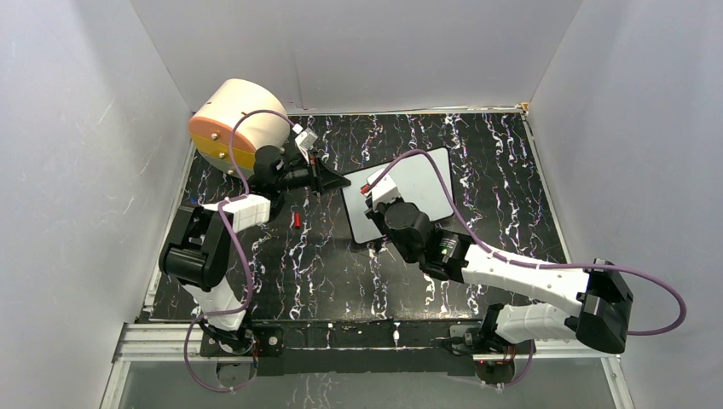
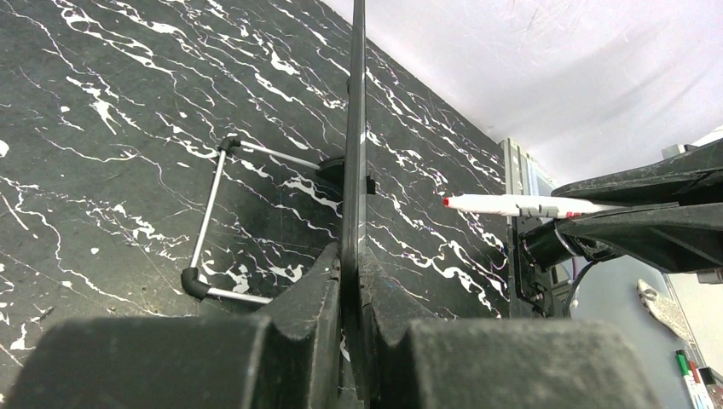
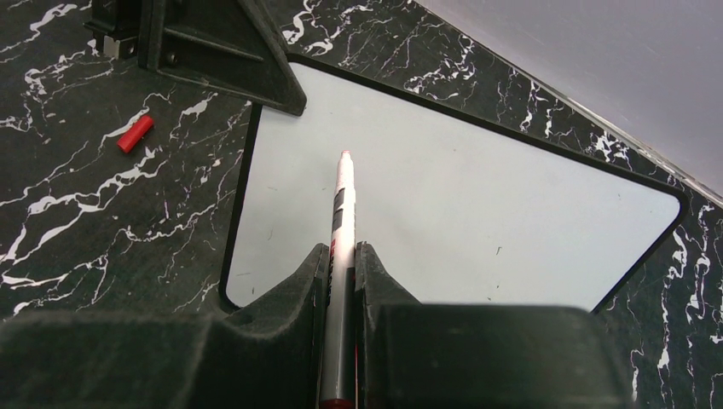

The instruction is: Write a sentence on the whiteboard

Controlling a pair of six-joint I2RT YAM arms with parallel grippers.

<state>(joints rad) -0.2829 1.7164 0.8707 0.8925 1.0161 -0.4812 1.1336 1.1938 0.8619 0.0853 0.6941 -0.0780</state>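
Note:
The whiteboard (image 1: pixel 426 183) is held up slanted over the black marbled table, and its white face (image 3: pixel 477 187) is blank: no sentence shows on it. My left gripper (image 1: pixel 337 181) is shut on the board's left corner. In the left wrist view the board's thin dark edge (image 2: pixel 354 128) runs straight between that gripper's (image 2: pixel 352 251) closed fingers. My right gripper (image 3: pixel 341 249) is shut on a white marker (image 3: pixel 341 204). The marker's bare red tip hangs over the board's left part, close to the left gripper (image 3: pixel 213 51). The marker (image 2: pixel 511 204) also shows from the side.
A small red cap (image 1: pixel 296 220) lies on the table left of the board (image 3: pixel 135 134). A beige drum (image 1: pixel 230 123) stands at the back left corner. A thin wire stand (image 2: pixel 209 221) is hinged at the board's back. White walls close in three sides.

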